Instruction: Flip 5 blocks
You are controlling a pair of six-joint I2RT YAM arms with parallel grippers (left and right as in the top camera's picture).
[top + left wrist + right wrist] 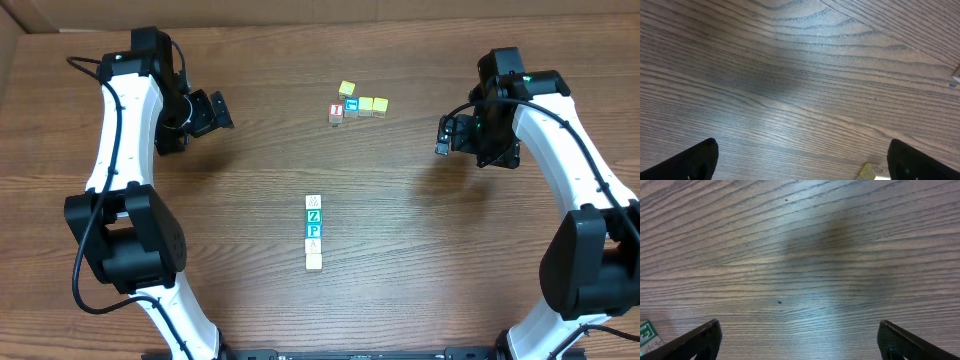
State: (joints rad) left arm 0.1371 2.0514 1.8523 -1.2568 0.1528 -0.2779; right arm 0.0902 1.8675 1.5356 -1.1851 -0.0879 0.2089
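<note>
**Both grippers wide open and empty; five blocks lined up at mid-table**

The left gripper [218, 110] is seen at the left of the table [250, 170], above bare wood, its jaws spread fully apart and nothing held between them. In the left wrist view only wood grain is shown between its dark fingers [690, 162]. A corner of a yellow-faced piece [867, 172] is caught at the lower edge, just inside the far finger.

At the middle of the table the blocks [314, 232] are found in one straight column, each touching the next. From the far end they are a whitish cube [314, 202], the green Z cube [314, 216], the teal P cube [314, 231], a second whitish cube [314, 246] and a yellow-tan cube [314, 261]. The column is well apart from both grippers.

Farther back and slightly to the right, a loose cluster [358, 102] is made up of yellow cubes, a teal cube and a red-faced cube [336, 112].

At the right, the right gripper [443, 134] is held above the wood, its jaws likewise at full spread and empty. In the right wrist view a green-and-white corner [647, 336] is shown at the lower left edge; which cube it belongs to cannot be told.
</note>
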